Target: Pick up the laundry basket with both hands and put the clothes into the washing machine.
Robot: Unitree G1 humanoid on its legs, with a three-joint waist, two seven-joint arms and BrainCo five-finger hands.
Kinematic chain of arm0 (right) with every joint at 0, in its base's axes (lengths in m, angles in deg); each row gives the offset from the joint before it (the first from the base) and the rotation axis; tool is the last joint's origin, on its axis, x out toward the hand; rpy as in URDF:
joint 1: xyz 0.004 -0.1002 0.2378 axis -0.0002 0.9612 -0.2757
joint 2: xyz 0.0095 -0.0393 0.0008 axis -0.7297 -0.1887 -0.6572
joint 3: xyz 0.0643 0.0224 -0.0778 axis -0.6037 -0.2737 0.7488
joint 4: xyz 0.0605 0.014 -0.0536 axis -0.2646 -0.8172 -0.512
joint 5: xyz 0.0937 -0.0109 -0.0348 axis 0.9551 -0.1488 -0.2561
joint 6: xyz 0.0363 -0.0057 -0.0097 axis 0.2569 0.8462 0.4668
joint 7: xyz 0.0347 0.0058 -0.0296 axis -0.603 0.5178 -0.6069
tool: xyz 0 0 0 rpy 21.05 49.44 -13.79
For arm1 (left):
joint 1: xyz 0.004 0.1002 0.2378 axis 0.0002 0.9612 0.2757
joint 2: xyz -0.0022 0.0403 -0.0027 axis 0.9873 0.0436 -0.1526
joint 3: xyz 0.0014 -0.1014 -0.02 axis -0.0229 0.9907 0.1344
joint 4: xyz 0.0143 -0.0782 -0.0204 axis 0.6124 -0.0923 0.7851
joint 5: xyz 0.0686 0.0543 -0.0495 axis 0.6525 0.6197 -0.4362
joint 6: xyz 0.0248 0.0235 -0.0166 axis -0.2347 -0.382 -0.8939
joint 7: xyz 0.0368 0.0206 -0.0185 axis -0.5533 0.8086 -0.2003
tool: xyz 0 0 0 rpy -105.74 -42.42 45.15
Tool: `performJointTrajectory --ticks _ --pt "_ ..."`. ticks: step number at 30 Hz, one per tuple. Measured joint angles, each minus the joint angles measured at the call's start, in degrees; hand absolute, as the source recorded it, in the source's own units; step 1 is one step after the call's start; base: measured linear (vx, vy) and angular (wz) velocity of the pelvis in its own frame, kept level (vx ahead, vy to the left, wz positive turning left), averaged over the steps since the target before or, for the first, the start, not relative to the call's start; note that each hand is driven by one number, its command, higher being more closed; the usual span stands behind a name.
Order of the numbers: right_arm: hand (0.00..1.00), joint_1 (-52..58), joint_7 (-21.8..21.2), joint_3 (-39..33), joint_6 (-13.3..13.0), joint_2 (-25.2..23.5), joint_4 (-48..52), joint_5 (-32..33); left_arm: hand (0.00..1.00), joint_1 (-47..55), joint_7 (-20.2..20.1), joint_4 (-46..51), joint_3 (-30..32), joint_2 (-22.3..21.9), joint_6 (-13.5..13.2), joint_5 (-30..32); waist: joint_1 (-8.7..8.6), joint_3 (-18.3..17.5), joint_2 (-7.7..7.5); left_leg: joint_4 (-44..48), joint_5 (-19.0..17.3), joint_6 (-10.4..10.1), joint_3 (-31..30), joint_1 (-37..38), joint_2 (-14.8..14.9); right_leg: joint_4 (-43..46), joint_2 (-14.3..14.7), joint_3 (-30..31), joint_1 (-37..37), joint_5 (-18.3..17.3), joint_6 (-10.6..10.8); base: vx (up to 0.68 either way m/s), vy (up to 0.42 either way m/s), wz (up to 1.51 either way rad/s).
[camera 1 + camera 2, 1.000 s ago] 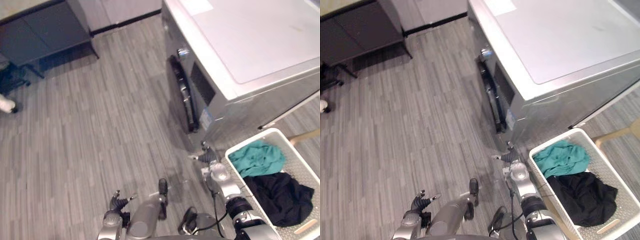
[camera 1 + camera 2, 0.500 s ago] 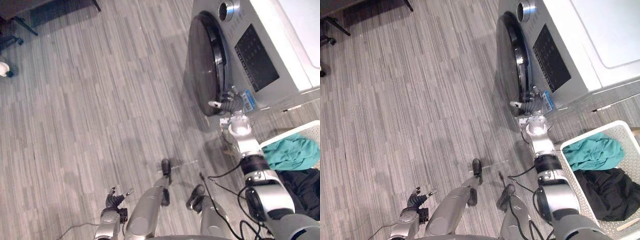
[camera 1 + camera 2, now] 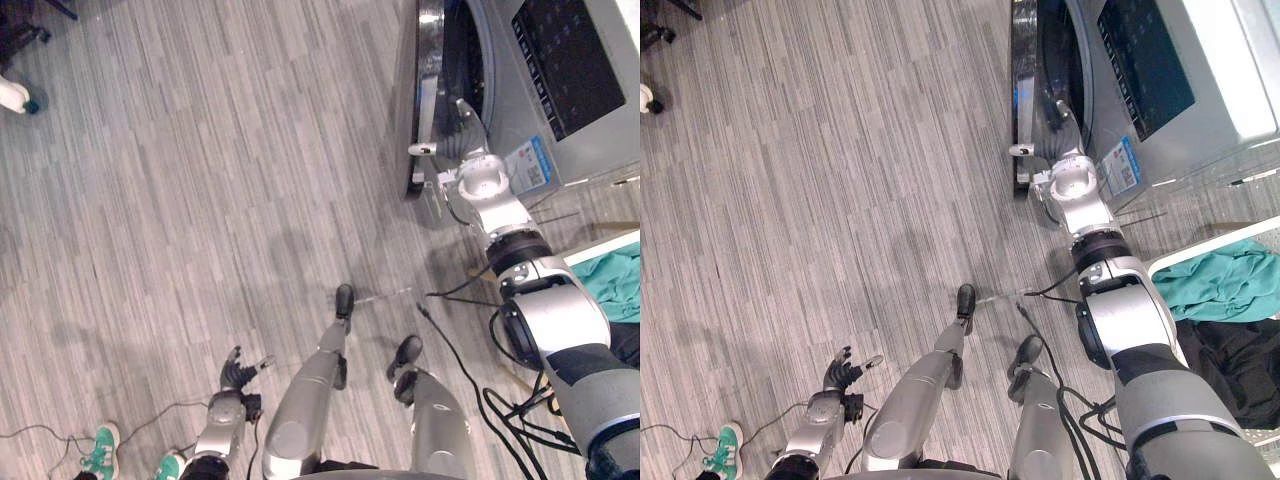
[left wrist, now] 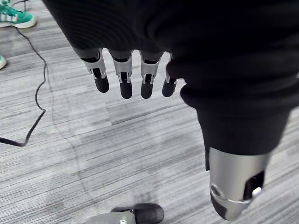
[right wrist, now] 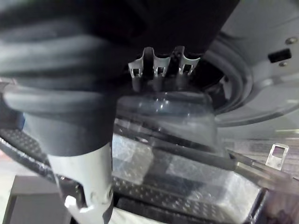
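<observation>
The washing machine (image 3: 560,120) stands at the upper right with its round door (image 3: 428,90) swung partly open, edge toward me. My right hand (image 3: 465,135) is at that door's edge, reaching into the gap between door and drum; in the right wrist view the door's glass (image 5: 163,121) lies just past it. The white laundry basket (image 3: 1200,250) sits on a wooden chair at the right edge, holding a teal cloth (image 3: 1225,285) and a black cloth (image 3: 1240,355). My left hand (image 3: 238,370) hangs low at the bottom left, fingers (image 4: 126,70) straight and holding nothing.
Grey wood-look floor (image 3: 200,220) spreads to the left of the machine. A person's green shoes (image 3: 95,450) stand at the bottom left, near my left hand. A white object (image 3: 12,95) lies at the top left edge.
The camera has swung down toward the machine's front. My right hand moved from beside the basket to the door, and the door went from shut to partly open.
</observation>
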Motion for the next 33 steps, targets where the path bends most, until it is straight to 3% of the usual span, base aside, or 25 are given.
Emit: performJointTrajectory --ticks 3,6,10,13,15,20,23,29,31,33 --pt "0.0 -0.89 0.49 2.5 0.13 -1.39 -0.91 -1.79 0.0 -2.05 0.03 0.8 -2.61 0.79 -0.1 0.03 1.37 0.08 0.16 -0.47 0.28 -0.37 -2.73 -0.2 0.36 1.99 0.13 -0.26 -1.25 -0.73 -0.93 -0.06 -0.119 0.02" --pt "0.0 -5.22 0.46 3.23 2.0 -5.67 -4.2 -3.62 0.0 -4.8 0.11 0.83 -5.46 1.6 -0.2 0.04 1.75 0.38 0.81 -0.43 0.3 -0.4 -6.08 -0.61 0.42 4.13 -0.02 -1.99 -1.69 -2.5 -1.52 -0.05 -0.126 0.29" --pt "0.0 -10.99 -0.1 5.34 2.14 -10.62 -4.29 -3.98 0.0 -7.77 0.19 1.86 -8.61 1.56 -0.26 0.08 5.4 0.71 1.58 -0.39 1.68 -2.33 -9.69 -2.56 0.09 7.33 -0.91 -4.94 -3.24 -5.14 -2.57 -0.03 -0.15 0.49" --pt "0.0 -14.98 -0.01 5.23 1.67 -12.07 -2.18 -3.76 0.0 -8.54 0.22 1.94 -8.95 0.71 -0.33 0.14 7.55 1.09 2.44 -0.29 2.01 -2.2 -12.45 -3.54 -1.25 11.54 -2.85 -7.45 -3.98 -7.82 -2.57 0.01 -0.16 0.75" --pt "0.0 -16.81 0.14 5.19 0.41 -12.51 -0.88 -2.84 0.0 -8.46 0.25 1.79 -8.87 0.64 -0.16 0.17 7.63 1.1 2.46 -0.56 3.16 -3.12 -13.83 -4.19 -1.84 13.05 -3.27 -7.53 -4.36 -8.31 -2.73 0.02 -0.143 0.64" --pt "0.0 -17.96 1.59 2.42 -0.09 -10.19 0.65 1.03 0.0 -8.61 0.26 1.72 -8.62 0.6 -0.05 0.16 7.43 1.1 2.46 -0.59 3.16 -3.12 -13.79 -4.21 -1.57 13.64 -2.32 -4.18 -5.2 -8.5 -2.37 -0.03 -0.073 0.0" --pt "0.0 -17.32 2.32 1.77 -0.11 -7.74 0.99 1.97 0.0 -9.57 0.76 1.51 -8.47 0.67 0.08 0.15 6.44 1.13 2.41 -0.63 3.28 -2.96 -11.18 -4.23 -0.58 13.11 -1.17 -0.25 -7.01 -7.28 -2.48 -0.11 -0.024 -0.69" --pt "0.0 -5.34 2.53 1.69 -0.08 -3.22 11.37 2.89 0.0 -15.32 2.15 1.29 -7.93 1.25 1.14 0.16 0.95 1.54 1.88 -0.73 3.28 -2.91 -3.66 -4.9 2.26 9.31 2.28 8.26 -10.94 -1.69 -1.96 -0.08 0.015 -0.84" --pt "0.0 0.38 1.81 2.57 -0.01 -1.84 14.68 2.45 0.0 -17.57 2.6 1.95 -6.44 1.66 1.21 0.16 -1.51 2.3 0.89 -0.75 3.26 -2.9 -1.32 -4.51 2.88 8.36 3.16 11.25 -11.76 -0.11 -1.7 -0.04 -0.005 -0.71" --pt "0.0 4.63 0.91 3.71 0.02 -0.4 17.72 1.25 0.0 -18.92 2.61 2.85 -6.27 2.14 1.28 0.17 -2.86 2.78 0.26 -0.78 3.24 -2.9 -0.03 -4.02 3.42 7.65 3.81 12.68 -11.82 0.72 -1.62 -0.03 -0.023 -0.49"
